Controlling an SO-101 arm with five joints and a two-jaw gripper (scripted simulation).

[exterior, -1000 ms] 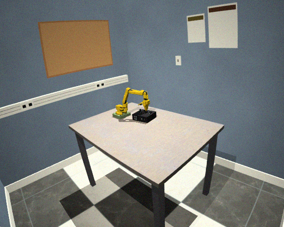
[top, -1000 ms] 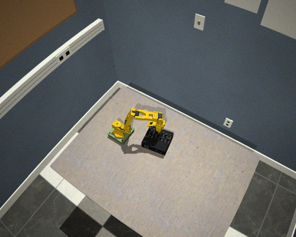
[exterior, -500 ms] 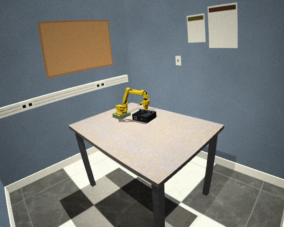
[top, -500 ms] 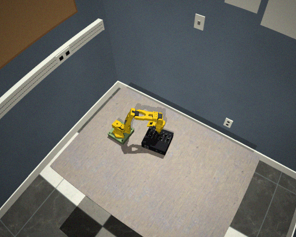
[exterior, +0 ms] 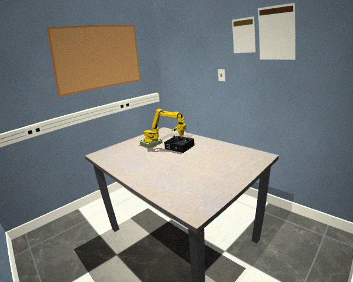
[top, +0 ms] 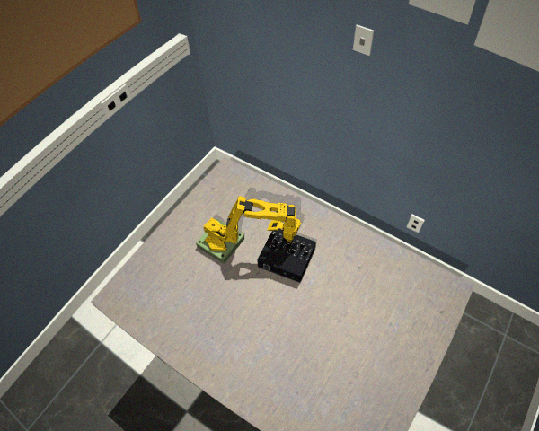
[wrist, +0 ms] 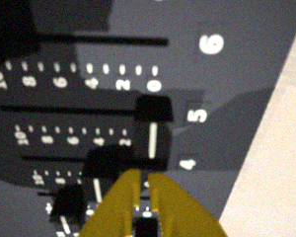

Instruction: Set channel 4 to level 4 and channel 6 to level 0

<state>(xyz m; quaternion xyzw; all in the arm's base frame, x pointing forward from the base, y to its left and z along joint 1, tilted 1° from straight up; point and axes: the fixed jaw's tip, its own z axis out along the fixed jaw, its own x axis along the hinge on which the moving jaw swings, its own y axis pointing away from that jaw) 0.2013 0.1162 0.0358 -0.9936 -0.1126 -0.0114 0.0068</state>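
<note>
The black lighting desk stands before the arm. My yellow gripper is shut and empty, tips low over the fader area; contact cannot be told. In the wrist view, the channel 5 fader stands at 0. The channel 4 fader stands near its 4 mark; the exact level is hard to read. The channel 6 slot shows no cap at its 0 end. Its left part is lost in darkness, so its level cannot be told.
Another fader, apparently channel 3, stands near the higher marks at lower left. Lower channels are partly hidden by the fingers. The arm's green base sits left of the desk on the table. Walls rise behind.
</note>
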